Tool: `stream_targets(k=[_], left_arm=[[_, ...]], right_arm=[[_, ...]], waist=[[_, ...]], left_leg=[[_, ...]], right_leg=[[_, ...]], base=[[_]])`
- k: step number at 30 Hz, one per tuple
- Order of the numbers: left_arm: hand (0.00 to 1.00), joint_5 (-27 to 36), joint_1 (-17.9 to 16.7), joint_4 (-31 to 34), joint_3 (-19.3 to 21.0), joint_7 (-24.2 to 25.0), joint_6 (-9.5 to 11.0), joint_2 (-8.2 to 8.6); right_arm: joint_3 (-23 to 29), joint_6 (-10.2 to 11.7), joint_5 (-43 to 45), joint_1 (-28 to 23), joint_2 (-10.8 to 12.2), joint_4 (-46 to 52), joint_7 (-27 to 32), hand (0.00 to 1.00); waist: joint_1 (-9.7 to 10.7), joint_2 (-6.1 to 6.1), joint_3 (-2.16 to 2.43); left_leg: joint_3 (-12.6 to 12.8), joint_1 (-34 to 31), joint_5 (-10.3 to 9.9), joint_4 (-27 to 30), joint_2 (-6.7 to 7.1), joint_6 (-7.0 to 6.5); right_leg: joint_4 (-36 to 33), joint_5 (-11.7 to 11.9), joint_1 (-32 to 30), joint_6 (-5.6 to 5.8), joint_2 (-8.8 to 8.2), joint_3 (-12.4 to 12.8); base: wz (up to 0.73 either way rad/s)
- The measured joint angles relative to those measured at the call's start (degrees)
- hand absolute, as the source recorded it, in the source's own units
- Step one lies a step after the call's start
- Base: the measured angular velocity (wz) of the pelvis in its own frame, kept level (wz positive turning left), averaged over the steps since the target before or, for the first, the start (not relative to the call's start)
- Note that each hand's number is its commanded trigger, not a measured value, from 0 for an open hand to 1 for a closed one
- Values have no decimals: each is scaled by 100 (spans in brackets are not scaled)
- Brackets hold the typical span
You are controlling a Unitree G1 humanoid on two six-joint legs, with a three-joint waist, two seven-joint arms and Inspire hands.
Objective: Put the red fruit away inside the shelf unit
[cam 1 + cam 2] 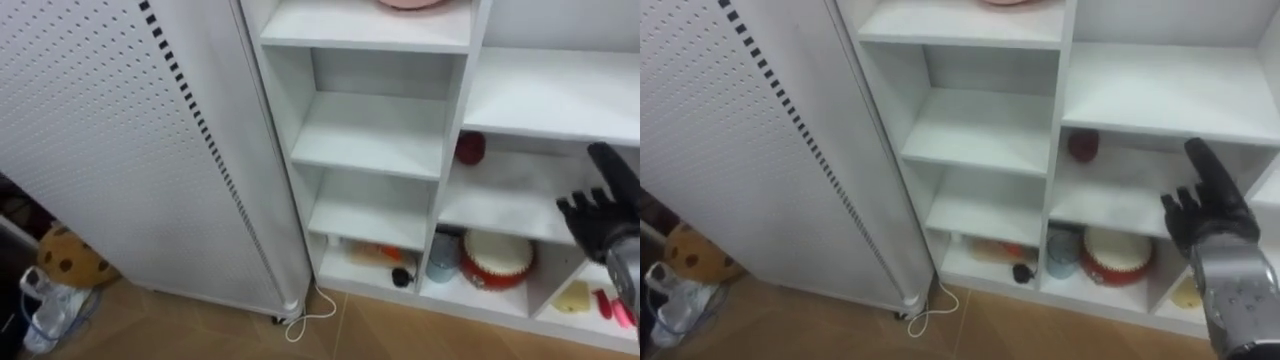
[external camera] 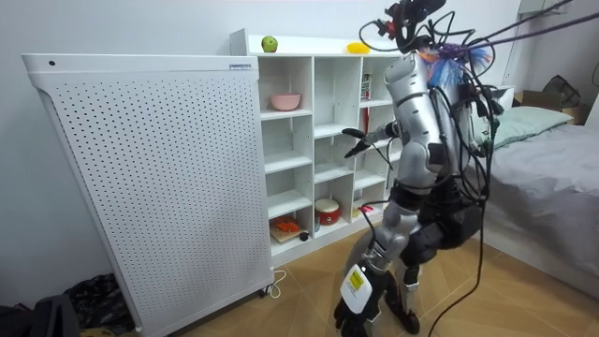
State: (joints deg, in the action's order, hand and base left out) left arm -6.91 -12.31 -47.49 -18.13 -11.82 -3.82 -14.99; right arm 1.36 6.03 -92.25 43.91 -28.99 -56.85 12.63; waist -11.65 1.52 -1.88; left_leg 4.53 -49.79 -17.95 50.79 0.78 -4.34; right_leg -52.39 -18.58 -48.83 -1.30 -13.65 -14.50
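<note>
A white perforated panel (image 1: 120, 150) stands left of the white open shelf unit (image 1: 370, 130); a dark red round fruit (image 1: 470, 148) sits in a middle compartment, above the red-and-white round tin (image 1: 497, 260); a pale blue cup (image 1: 441, 258) stands just left of the tin; a green apple (image 2: 270, 44) lies on top.

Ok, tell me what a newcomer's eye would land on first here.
The white shelf unit with its open compartments, beside a big perforated white panel on its left. The robot's dark right hand hovers before the shelves, near a dark red fruit on a middle shelf.
</note>
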Motion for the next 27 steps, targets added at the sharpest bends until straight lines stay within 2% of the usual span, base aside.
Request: stream_targets(k=[1,4,8,9,11,12,13,15,18,20,22,25,27], left_arm=[[0,-5,119,-238,18,69,-11,2],[0,-3,298,-559,183,245,-94,-5],[0,0,495,-838,349,402,-87,-11],[0,2,569,-972,462,407,-83,-10],[0,10,636,-1113,608,391,-82,-10],[0,13,642,-1181,673,362,-83,-10],[0,10,639,-1219,684,341,-82,-9],[0,-5,609,-1289,871,326,-65,9],[0,-50,402,-1273,1215,202,46,24],[0,-103,243,-1272,1264,102,57,94],[0,-251,115,-1251,1433,60,81,218],[0,-478,40,-1217,1666,-136,142,318],[0,-612,47,-1221,1809,-214,177,364]], right_arm=[[-2,-27,7,-208,18,-98,-227,0],[-14,-177,84,-685,46,-396,-707,0],[-70,-247,455,-1037,52,-978,-1213,0],[-150,-275,616,-1271,66,-1005,-1322,0],[-236,-331,840,-1596,141,-1009,-1467,0],[-238,-373,960,-1783,249,-1027,-1539,0],[-237,-374,989,-1875,318,-1028,-1544,0],[-231,-377,1315,-2402,598,-1004,-1636,0],[-229,-389,1882,-3260,979,-994,-1748,0],[-289,-413,2396,-3647,1141,-994,-1775,0],[-279,-427,3115,-4152,1257,-1020,-1886,0],[-333,-425,3984,-4532,1394,-1026,-1904,0],[-392,-426,4453,-4697,1470,-1039,-1905,0]], waist=[[-23,-41,-31],[-21,-115,-81],[37,-120,-85],[34,-140,-88],[56,-168,-83],[147,-177,-78],[176,-186,-70],[377,-232,-28],[483,-382,107],[580,-423,159],[706,-410,169],[723,-439,189],[766,-436,181]], left_leg=[[18,236,7,-171,-12,11],[8,736,82,-631,-16,58],[3,1213,182,-1087,-55,34],[4,1414,205,-1268,-63,40],[6,1705,230,-1510,-69,52],[5,1911,240,-1667,-79,63],[4,2015,258,-1763,-79,64],[-33,2492,344,-2156,-106,88],[-54,3168,406,-2659,-112,131],[-62,3571,416,-2951,-102,146],[-53,4040,416,-3224,-95,149],[23,4431,415,-3479,-109,170],[60,4674,431,-3637,-102,193]], right_leg=[[182,48,212,-1,75,6],[672,167,694,50,200,14],[1228,371,1195,98,374,20],[1424,414,1399,107,407,2],[1692,468,1687,131,476,12],[1881,498,1910,143,510,-26],[1979,516,2024,149,517,-57],[2487,628,2608,151,583,-283],[3063,701,3346,215,718,-332],[3335,739,3740,258,762,-348],[3693,785,4251,311,818,-402],[3844,795,4573,318,860,-369],[3990,808,4800,331,885,-348]], base=[[-26],[-12],[-7],[-5],[-7],[-3],[4],[17],[12],[0],[4],[-16],[-9]])
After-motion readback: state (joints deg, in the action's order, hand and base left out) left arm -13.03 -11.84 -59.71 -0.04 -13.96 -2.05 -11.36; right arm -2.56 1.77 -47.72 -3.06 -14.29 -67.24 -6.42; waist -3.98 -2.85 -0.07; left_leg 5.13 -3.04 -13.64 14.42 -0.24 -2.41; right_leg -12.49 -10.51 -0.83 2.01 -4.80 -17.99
